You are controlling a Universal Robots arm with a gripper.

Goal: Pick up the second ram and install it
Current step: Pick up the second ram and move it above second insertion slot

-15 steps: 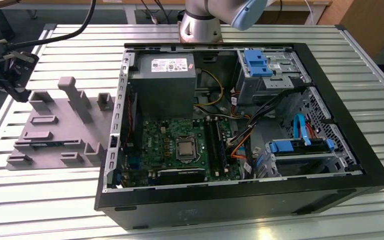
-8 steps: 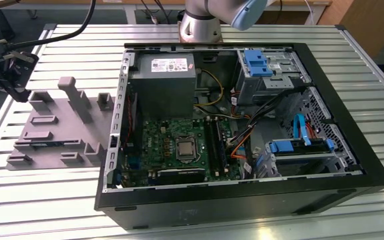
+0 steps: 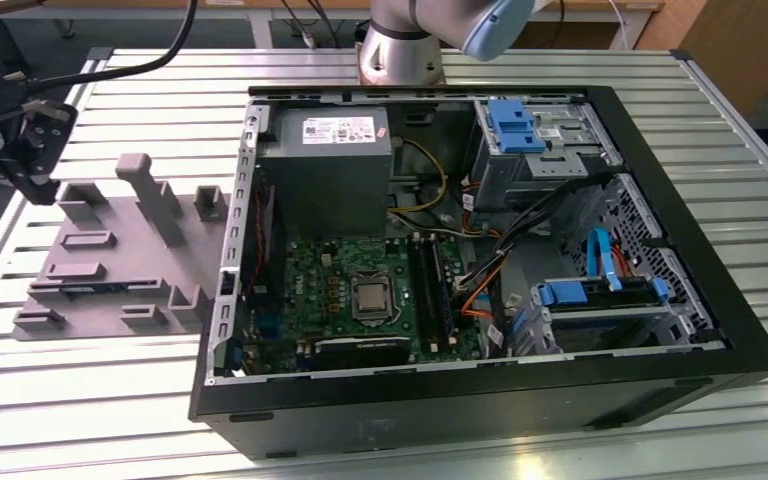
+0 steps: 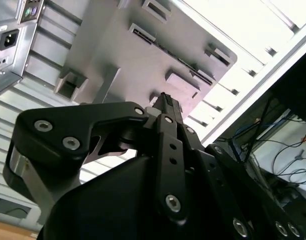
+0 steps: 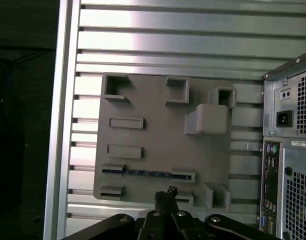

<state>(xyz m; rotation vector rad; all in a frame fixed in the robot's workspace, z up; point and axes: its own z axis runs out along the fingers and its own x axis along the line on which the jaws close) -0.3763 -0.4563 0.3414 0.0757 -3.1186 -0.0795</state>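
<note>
Slats of bare metal make up the table. In the exterior view an open computer case takes up the middle and the exterior view's right. A grey tray with upright pegs lies just beside it on the exterior view's left. The ram sits on edge in a slot near the tray's lower left corner. The gripper hangs at the far left edge of the frame, over the tray's upper left corner and well apart from the ram.

In the second wrist view the gripper points at the tray. Its jaws are clenched together with nothing between them.

In the first wrist view the ram shows as a dark strip between two brackets of the tray. The gripper, jaws pressed together and empty, is above the tray, clear of the ram. The rear of the case stands beside the tray.
</note>
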